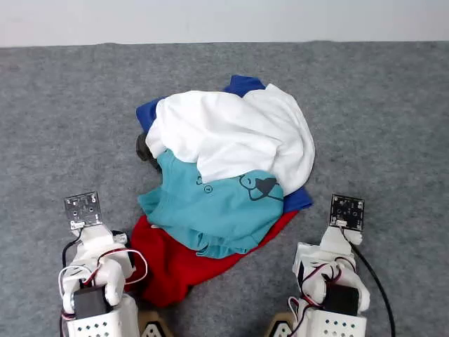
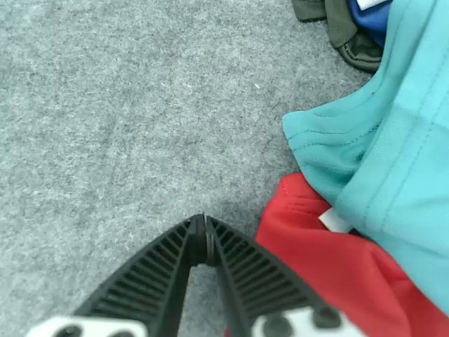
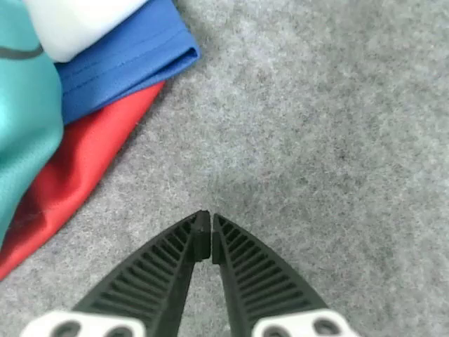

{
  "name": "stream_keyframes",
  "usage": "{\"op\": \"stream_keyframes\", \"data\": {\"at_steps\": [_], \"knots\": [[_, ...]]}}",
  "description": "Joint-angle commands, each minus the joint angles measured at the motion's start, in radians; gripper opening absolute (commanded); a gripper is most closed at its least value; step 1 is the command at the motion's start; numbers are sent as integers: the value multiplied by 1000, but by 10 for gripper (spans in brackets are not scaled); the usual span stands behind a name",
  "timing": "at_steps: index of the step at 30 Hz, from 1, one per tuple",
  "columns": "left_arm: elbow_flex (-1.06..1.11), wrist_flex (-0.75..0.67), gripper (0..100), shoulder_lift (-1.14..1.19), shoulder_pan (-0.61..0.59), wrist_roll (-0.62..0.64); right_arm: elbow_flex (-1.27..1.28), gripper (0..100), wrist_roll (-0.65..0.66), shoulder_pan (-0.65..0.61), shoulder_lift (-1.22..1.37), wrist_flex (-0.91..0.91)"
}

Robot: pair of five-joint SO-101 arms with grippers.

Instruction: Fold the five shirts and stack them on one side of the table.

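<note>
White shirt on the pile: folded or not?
Not folded. The white shirt lies bunched and rumpled, draped loosely over the teal shirt.

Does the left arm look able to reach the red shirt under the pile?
Probably yes: an edge of the red shirt lies bare on the grey table beside the shut left gripper; the teal shirt covers only part.

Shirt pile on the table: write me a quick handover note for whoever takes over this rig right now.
Left gripper: shut, empty, over bare table beside the red shirt.
Right gripper: shut, empty, over bare table near the blue shirt.
Shirts: one crumpled heap mid-table, white shirt on top, teal shirt under it, red and blue lower, a dark garment peeking out.
Done: nothing folded.
Left: fold all, stack on one side.
</note>
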Motion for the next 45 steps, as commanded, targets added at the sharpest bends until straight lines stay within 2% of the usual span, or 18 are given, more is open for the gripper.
{"op": "stream_keyframes", "data": {"at_steps": [1, 29, 36, 38, 41, 45], "knots": [[-2, 6, 8, -9, -5, 6, 15, 9, 12, -5, -7, 4], [-2, 5, 8, -9, 3, 2, 15, 9, 12, -5, -7, 4], [-25, -132, 8, -9, 48, -2, 15, 9, 12, -5, -7, 4], [-59, -167, 8, -9, 48, -31, 15, 9, 12, -5, -7, 4], [-125, -192, 9, -8, 49, -143, 15, 9, 12, -5, -7, 4], [-269, -149, 9, -5, 83, -160, 15, 9, 12, -5, -7, 4]]}}
